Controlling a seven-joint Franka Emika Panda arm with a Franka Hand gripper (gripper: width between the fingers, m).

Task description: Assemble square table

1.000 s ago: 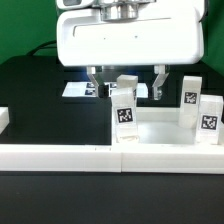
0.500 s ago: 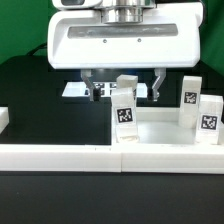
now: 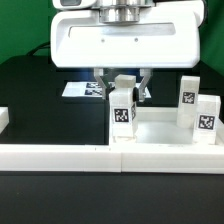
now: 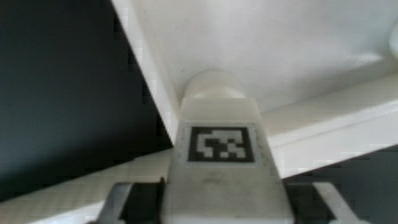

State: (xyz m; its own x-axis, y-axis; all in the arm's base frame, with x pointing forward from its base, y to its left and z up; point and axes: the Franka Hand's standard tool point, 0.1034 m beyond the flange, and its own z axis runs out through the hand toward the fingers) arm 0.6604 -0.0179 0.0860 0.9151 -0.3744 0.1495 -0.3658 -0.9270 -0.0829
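A white leg block (image 3: pixel 123 103) with a black-and-white tag stands upright at the edge of the white square tabletop (image 3: pixel 160 128). My gripper (image 3: pixel 123 82) hangs straight over it, one finger on each side of its top. In the wrist view the leg (image 4: pixel 222 110) fills the middle, and my fingers (image 4: pixel 134 205) touch it on each side. The gripper (image 4: pixel 221 207) is closed on the leg. The tabletop (image 4: pixel 267 40) lies beside the leg. Two more tagged legs (image 3: pixel 190 97) (image 3: pixel 207 118) stand at the exterior view's right.
A long white border rail (image 3: pixel 60 155) runs across the front. The marker board (image 3: pixel 80 90) lies on the black table behind the gripper. A small white block (image 3: pixel 3 118) sits at the exterior view's left edge.
My fingers have drawn inward from wide apart onto the leg's top. The hand has stayed at about the same height. The leg has turned and straightened.
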